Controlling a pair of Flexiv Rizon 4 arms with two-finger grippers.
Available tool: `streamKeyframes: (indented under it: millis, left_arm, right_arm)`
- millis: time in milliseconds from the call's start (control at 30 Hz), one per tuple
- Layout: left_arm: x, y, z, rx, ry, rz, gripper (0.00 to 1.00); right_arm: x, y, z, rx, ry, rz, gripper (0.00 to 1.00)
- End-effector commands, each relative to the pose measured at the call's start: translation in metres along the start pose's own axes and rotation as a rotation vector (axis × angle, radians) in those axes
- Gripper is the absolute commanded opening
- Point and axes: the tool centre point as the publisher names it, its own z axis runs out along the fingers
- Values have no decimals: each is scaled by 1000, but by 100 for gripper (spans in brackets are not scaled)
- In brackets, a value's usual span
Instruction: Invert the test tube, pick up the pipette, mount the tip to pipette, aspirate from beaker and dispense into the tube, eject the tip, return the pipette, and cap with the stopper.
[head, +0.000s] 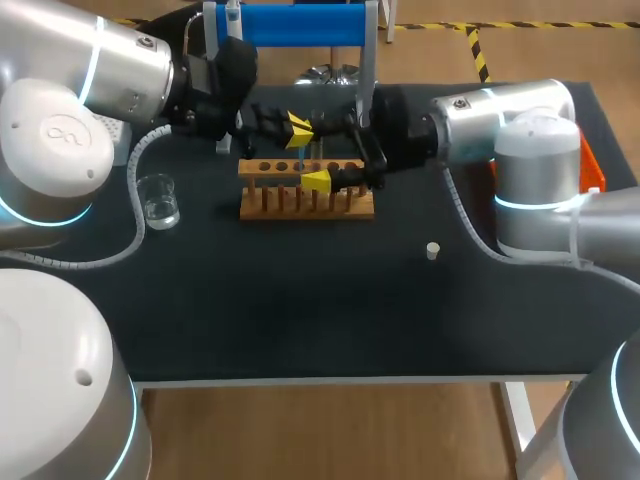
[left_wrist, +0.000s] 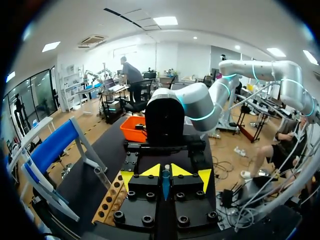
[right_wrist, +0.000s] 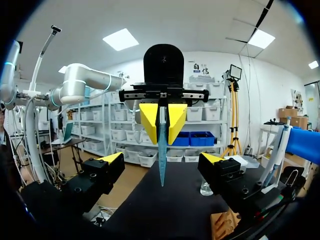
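Pipette tip (right_wrist: 162, 150) (blue, tapered, point down) pinched in left gripper (left_wrist: 165, 171), above wooden rack (head: 305, 205) toward bench (head: 300, 320) far edge. Right gripper (right_wrist: 162, 158) faces it, fingers spread wide either side of tip, apart from it. Clear test tube (left_wrist: 102, 177) upright in rack. Beaker (head: 158, 200) near left edge. Stopper (head: 432, 250) toward right edge, well apart from rack.

The surface (head: 300, 310) is matt black; the rack (head: 306, 208) is bare wood; the beaker (head: 158, 200) is clear and glossy; the blue tip (right_wrist: 162, 150) looks translucent plastic.
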Motion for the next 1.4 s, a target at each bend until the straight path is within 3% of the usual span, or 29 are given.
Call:
streamKeyframes:
  millis: [33,300,467,1000,1167,1400]
  left_arm:
    - [0,0,0,-2,0,0,0]
    - [0,0,0,-2,0,0,0]
    - [0,0,0,-2,0,0,0]
    - [0,0,0,-2,0,0,0]
    - [0,0,0,-2,0,0,0]
    - [0,0,0,-2,0,0,0]
  right_arm:
    - [-1,-1,4,-9,-3,1,94]
    - [-1,1,8,-23,-5,1,82]
    - [-2,2,8,-34,-7,0,49]
    - [1,4,8,-47,-1,2,23]
    - [2,5,7,-50,2,2,0]
    - [3,6,6,-52,6,3,0]
